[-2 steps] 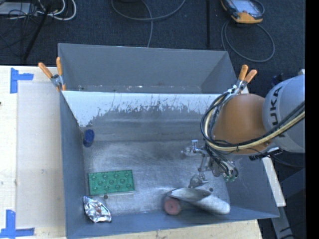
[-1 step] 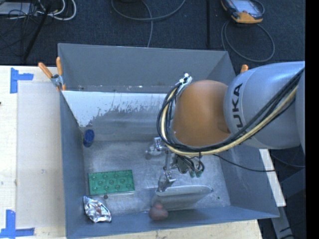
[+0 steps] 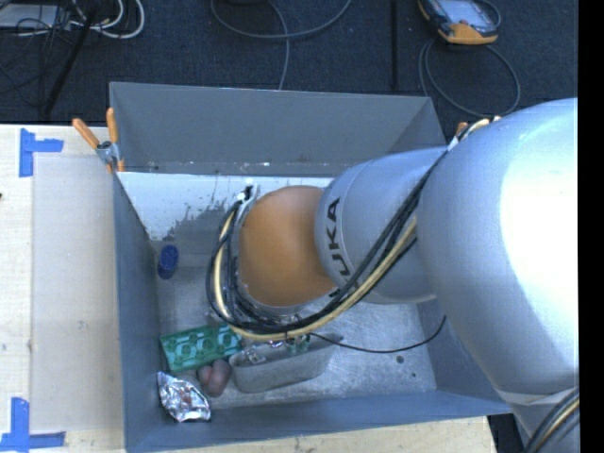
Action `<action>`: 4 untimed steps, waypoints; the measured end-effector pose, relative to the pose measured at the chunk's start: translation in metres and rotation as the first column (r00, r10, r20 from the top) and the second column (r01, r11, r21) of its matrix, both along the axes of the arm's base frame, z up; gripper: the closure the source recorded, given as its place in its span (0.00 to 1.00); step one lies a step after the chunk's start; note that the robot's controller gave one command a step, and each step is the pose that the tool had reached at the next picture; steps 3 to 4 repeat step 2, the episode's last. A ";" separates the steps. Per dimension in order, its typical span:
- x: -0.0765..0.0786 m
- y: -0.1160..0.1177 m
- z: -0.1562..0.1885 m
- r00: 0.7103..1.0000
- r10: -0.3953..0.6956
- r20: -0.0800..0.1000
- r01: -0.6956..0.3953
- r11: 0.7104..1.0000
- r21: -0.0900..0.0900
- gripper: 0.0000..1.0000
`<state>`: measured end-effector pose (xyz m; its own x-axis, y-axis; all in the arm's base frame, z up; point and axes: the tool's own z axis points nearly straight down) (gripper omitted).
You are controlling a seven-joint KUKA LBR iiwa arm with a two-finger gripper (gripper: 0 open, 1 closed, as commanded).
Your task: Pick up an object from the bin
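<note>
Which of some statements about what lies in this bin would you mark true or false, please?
1. A small blue thing lies near the left wall of the bin. True.
2. The crumpled foil lies in the far right corner. False: it lies in the near left corner.
3. A green patterned packet lies just beyond the foil. True.
4. The blue thing rests on the green packet. False: they lie apart, with bare floor between them.
5. The arm's orange cover hangs over the bin's middle. True.

matt grey metal bin, floor scuffed; crinkled shiny foil wrapper; smooth glossy orange wrist cover.
</note>
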<state>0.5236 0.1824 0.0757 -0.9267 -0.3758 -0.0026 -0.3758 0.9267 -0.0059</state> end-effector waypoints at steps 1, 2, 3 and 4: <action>0.000 0.000 0.002 1.000 -0.007 0.001 0.007 1.000 0.004 1.00; 0.000 -0.007 0.140 0.999 -0.032 0.000 0.032 0.999 0.006 1.00; 0.000 -0.007 0.140 0.999 -0.032 0.000 0.032 0.999 0.006 1.00; 0.000 -0.007 0.140 0.999 -0.032 0.000 0.032 0.999 0.006 1.00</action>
